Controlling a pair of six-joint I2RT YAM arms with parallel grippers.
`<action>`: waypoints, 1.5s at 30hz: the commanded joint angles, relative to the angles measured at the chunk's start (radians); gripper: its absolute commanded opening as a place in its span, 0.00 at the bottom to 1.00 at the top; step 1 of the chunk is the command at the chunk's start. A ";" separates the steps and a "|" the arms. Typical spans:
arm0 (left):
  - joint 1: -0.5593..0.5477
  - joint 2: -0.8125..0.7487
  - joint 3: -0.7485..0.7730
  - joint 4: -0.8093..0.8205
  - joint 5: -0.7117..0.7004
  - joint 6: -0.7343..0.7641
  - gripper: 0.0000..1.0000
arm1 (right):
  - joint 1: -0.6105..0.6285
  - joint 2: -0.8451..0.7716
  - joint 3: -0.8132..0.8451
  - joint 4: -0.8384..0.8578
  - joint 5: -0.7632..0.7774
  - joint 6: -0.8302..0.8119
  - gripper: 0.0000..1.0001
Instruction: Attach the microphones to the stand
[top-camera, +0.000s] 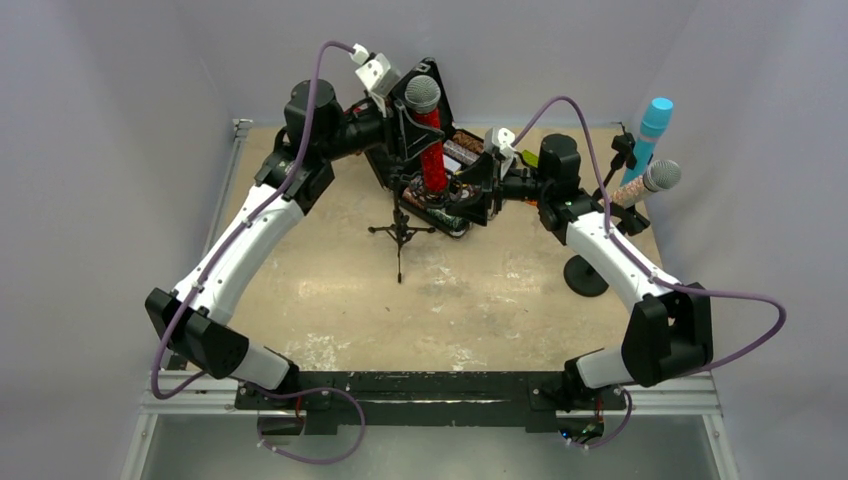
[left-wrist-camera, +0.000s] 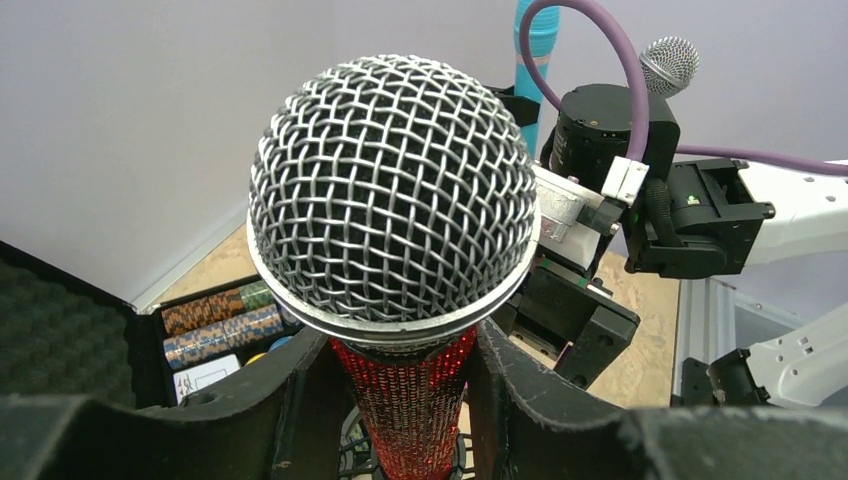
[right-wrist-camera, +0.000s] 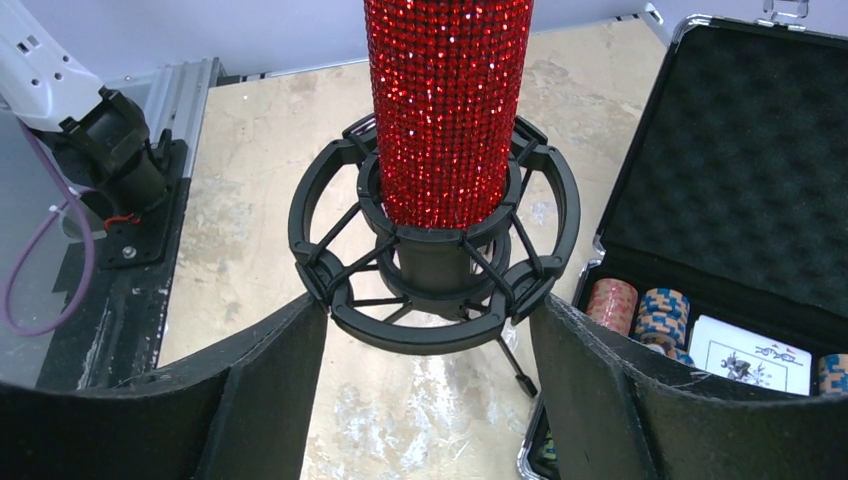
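The red microphone (top-camera: 432, 160) with its grey mesh head (left-wrist-camera: 390, 190) stands upright, its lower end set in the black shock mount (right-wrist-camera: 435, 300) of the small tripod stand (top-camera: 400, 235). My left gripper (top-camera: 418, 135) is shut on the red body (left-wrist-camera: 415, 400) just below the head. My right gripper (top-camera: 478, 190) has its fingers (right-wrist-camera: 270, 390) closing on both sides of the shock mount ring. The light blue microphone (top-camera: 652, 125) and the silver microphone (top-camera: 648, 180) sit in clips on a second stand at the right, also in the left wrist view (left-wrist-camera: 540, 40) (left-wrist-camera: 668, 65).
An open black case (right-wrist-camera: 740, 150) with poker chips (right-wrist-camera: 640, 310) and cards lies right behind the tripod stand, also in the top view (top-camera: 462, 152). The second stand's round base (top-camera: 585, 275) sits by my right forearm. Grey walls enclose the table.
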 joint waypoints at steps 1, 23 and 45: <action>0.007 0.093 0.000 -0.362 -0.023 0.168 0.00 | 0.021 -0.028 0.027 0.096 -0.034 0.057 0.67; 0.002 0.023 -0.255 -0.062 -0.028 0.038 0.00 | 0.031 -0.015 0.038 0.106 -0.047 0.085 0.61; 0.004 -0.088 -0.191 -0.088 -0.086 -0.048 0.65 | 0.032 -0.066 0.082 -0.140 -0.072 -0.077 0.89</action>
